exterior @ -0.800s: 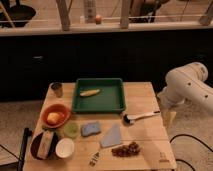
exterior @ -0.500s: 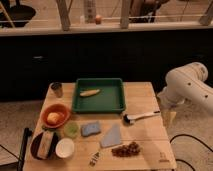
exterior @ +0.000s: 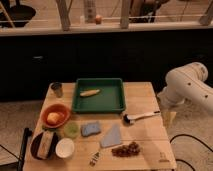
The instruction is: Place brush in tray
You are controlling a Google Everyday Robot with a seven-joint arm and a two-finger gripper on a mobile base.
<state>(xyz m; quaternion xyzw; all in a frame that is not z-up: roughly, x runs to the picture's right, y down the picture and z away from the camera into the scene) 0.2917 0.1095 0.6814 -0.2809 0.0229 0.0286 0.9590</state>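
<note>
Lying on the wooden surface (exterior: 145,97) just outside the dark-green tray (exterior: 100,80), the brush (exterior: 141,117) has its dark head near the tray's front right corner and its white handle angled toward the robot's white arm (exterior: 187,85). The end effector (exterior: 168,116) hangs at the surface's right edge, just beyond the handle's tip; whether it is released or clenched cannot be told. A yellowish object (exterior: 90,92) lies inside the tray. An orange bowl (exterior: 55,116), a blue sponge (exterior: 91,128) and a grey cloth (exterior: 112,136) sit in front.
</note>
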